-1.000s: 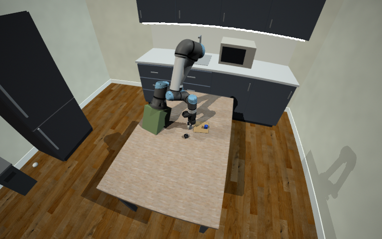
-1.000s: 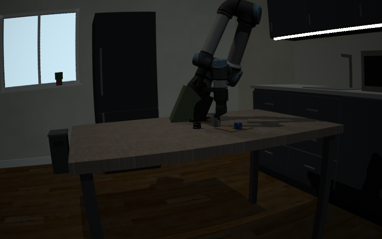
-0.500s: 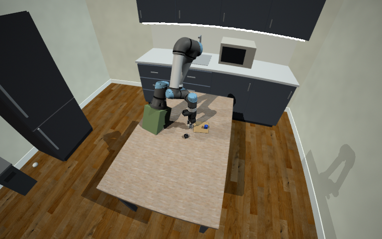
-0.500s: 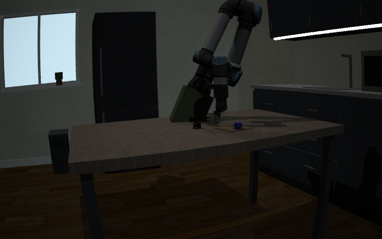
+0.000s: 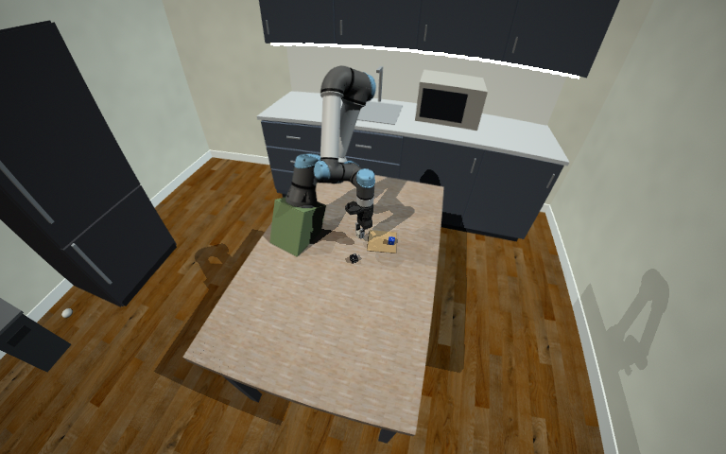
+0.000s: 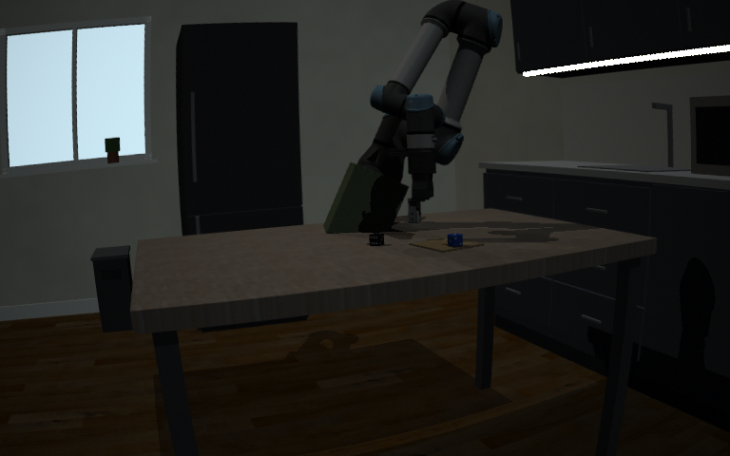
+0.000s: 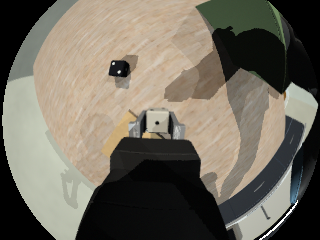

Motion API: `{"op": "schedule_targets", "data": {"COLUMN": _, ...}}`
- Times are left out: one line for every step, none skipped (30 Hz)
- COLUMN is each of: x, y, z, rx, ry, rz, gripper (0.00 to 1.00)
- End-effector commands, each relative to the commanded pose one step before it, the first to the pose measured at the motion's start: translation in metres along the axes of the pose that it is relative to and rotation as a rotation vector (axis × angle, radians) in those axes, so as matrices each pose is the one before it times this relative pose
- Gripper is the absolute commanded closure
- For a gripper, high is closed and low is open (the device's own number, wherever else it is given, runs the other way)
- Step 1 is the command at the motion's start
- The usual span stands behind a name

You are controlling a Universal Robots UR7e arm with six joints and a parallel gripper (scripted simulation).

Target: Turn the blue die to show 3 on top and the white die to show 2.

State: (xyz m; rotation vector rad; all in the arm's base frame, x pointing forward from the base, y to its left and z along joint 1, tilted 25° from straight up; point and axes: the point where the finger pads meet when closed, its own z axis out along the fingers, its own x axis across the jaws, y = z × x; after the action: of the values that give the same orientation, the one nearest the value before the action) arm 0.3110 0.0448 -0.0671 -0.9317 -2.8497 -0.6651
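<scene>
My gripper [image 5: 362, 232] is shut on the white die [image 7: 158, 122] and holds it a little above the table, just left of the tan mat [image 5: 382, 243]. In the wrist view the die sits between the two fingers and shows one dark pip on the face toward the camera. The white die also shows in the exterior view [image 6: 413, 218]. The blue die [image 5: 391, 240] lies on the mat, also in the exterior view [image 6: 454, 239]. The black die [image 5: 353, 258] lies on the bare table left of the mat, and shows in the wrist view [image 7: 119, 68].
A green block [image 5: 291, 224] under the arm's base stands at the table's left edge, to the left of the gripper. A counter with a sink and a microwave [image 5: 451, 98] runs behind the table. A dark fridge [image 6: 240, 123] stands by the wall.
</scene>
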Motion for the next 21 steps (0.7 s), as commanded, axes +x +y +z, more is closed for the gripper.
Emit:
{"op": "schedule_targets", "data": {"x": -0.00006, "y": -0.00047, "z": -0.02017, "rx": 0.0004, "ry": 0.0032, "rz": 0.00016, "gripper": 0.43}}
{"op": "schedule_targets", "data": {"x": 0.00001, "y": 0.0, "z": -0.00281, "rx": 0.0, "ry": 0.0, "rz": 0.0, "gripper": 0.43}}
{"op": "schedule_targets", "data": {"x": -0.00001, "y": 0.0, "z": -0.00273, "rx": 0.0, "ry": 0.0, "rz": 0.0, "gripper": 0.43}}
{"op": "schedule_targets", "data": {"x": 0.00002, "y": 0.0, "z": -0.00259, "rx": 0.0, "ry": 0.0, "rz": 0.0, "gripper": 0.43}}
{"op": "schedule_targets", "data": {"x": 0.0, "y": 0.0, "z": 0.0, "rx": 0.0, "ry": 0.0, "rz": 0.0, "gripper": 0.43}}
{"op": "schedule_targets", "data": {"x": 0.0, "y": 0.0, "z": 0.0, "rx": 0.0, "ry": 0.0, "rz": 0.0, "gripper": 0.43}}
{"op": "schedule_targets", "data": {"x": -0.00002, "y": 0.0, "z": -0.0025, "rx": 0.0, "ry": 0.0, "rz": 0.0, "gripper": 0.43}}
{"op": "schedule_targets", "data": {"x": 0.00002, "y": 0.0, "z": -0.00233, "rx": 0.0, "ry": 0.0, "rz": 0.0, "gripper": 0.43}}
{"op": "schedule_targets", "data": {"x": -0.00002, "y": 0.0, "z": -0.00221, "rx": 0.0, "ry": 0.0, "rz": 0.0, "gripper": 0.43}}
{"op": "schedule_targets", "data": {"x": 0.00001, "y": 0.0, "z": -0.00203, "rx": 0.0, "ry": 0.0, "rz": 0.0, "gripper": 0.43}}
{"op": "schedule_targets", "data": {"x": 0.0, "y": 0.0, "z": -0.00186, "rx": 0.0, "ry": 0.0, "rz": 0.0, "gripper": 0.43}}
{"op": "schedule_targets", "data": {"x": -0.00001, "y": 0.0, "z": -0.00169, "rx": 0.0, "ry": 0.0, "rz": 0.0, "gripper": 0.43}}
{"op": "schedule_targets", "data": {"x": 0.00001, "y": 0.0, "z": -0.0015, "rx": 0.0, "ry": 0.0, "rz": 0.0, "gripper": 0.43}}
{"op": "schedule_targets", "data": {"x": 0.0, "y": 0.0, "z": -0.00131, "rx": 0.0, "ry": 0.0, "rz": 0.0, "gripper": 0.43}}
{"op": "schedule_targets", "data": {"x": -0.00001, "y": 0.0, "z": -0.00114, "rx": 0.0, "ry": 0.0, "rz": 0.0, "gripper": 0.43}}
{"op": "schedule_targets", "data": {"x": 0.0, "y": 0.0, "z": -0.00095, "rx": 0.0, "ry": 0.0, "rz": 0.0, "gripper": 0.43}}
{"op": "schedule_targets", "data": {"x": 0.0, "y": 0.0, "z": -0.00077, "rx": 0.0, "ry": 0.0, "rz": 0.0, "gripper": 0.43}}
{"op": "schedule_targets", "data": {"x": 0.0, "y": 0.0, "z": -0.0006, "rx": 0.0, "ry": 0.0, "rz": 0.0, "gripper": 0.43}}
{"op": "schedule_targets", "data": {"x": 0.0, "y": 0.0, "z": -0.00045, "rx": 0.0, "ry": 0.0, "rz": 0.0, "gripper": 0.43}}
{"op": "schedule_targets", "data": {"x": 0.0, "y": 0.0, "z": -0.00031, "rx": 0.0, "ry": 0.0, "rz": 0.0, "gripper": 0.43}}
{"op": "schedule_targets", "data": {"x": 0.0, "y": 0.0, "z": -0.0002, "rx": 0.0, "ry": 0.0, "rz": 0.0, "gripper": 0.43}}
